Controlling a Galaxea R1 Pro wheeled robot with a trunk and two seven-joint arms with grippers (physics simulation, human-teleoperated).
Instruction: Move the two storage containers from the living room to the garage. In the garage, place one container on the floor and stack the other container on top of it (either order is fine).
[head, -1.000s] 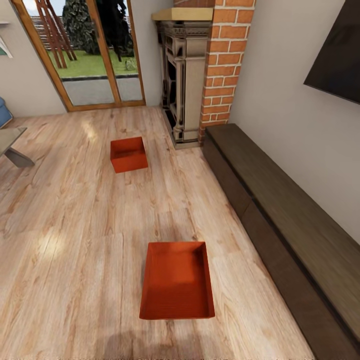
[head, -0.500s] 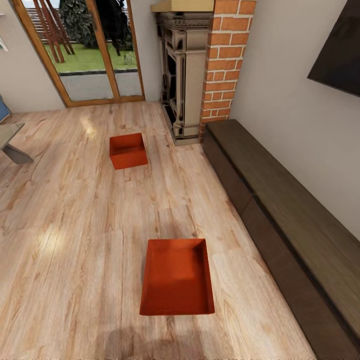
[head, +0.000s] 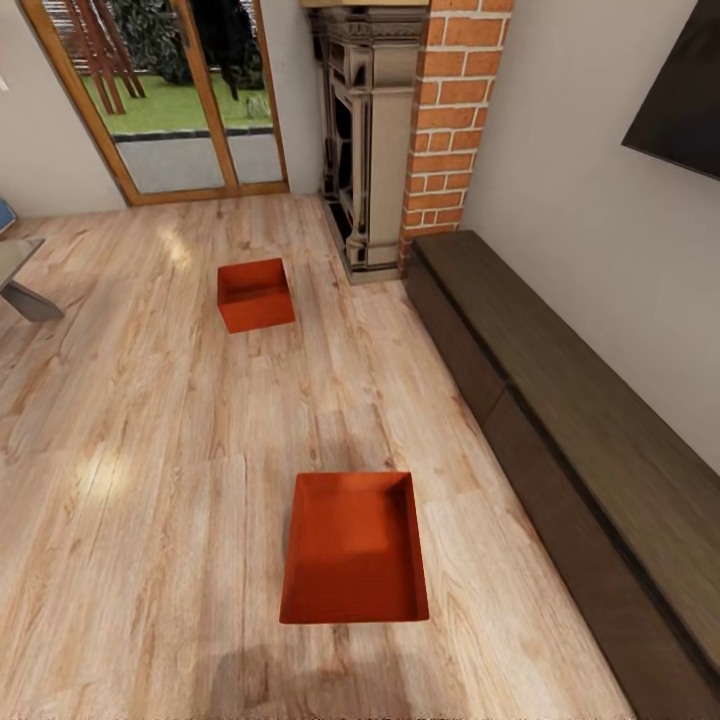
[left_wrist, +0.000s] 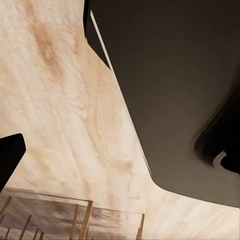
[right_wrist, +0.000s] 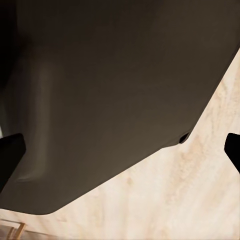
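Note:
Two orange-red storage containers rest on the light wood-plank floor of the living room. The near container (head: 354, 548) lies close in front of me in the head view, its open top facing up. The far container (head: 255, 294) sits further off, toward the glass doors. In the left wrist view, one black fingertip (left_wrist: 10, 155) of my left gripper (left_wrist: 120, 155) shows at the picture's edge over the planks. My right gripper (right_wrist: 120, 150) has its black fingertips (right_wrist: 10, 155) wide apart. Neither gripper holds anything.
A long dark wooden cabinet (head: 560, 420) runs along the right wall. The brick-and-stone fireplace (head: 400, 130) stands beyond it, with wood-framed glass doors (head: 180, 100) to its left. A low table's corner (head: 20, 285) juts in at far left. My dark body (left_wrist: 180, 90) looms in both wrist views.
The whole head view has shifted a little, so the camera has moved. Both containers stay where they were on the floor.

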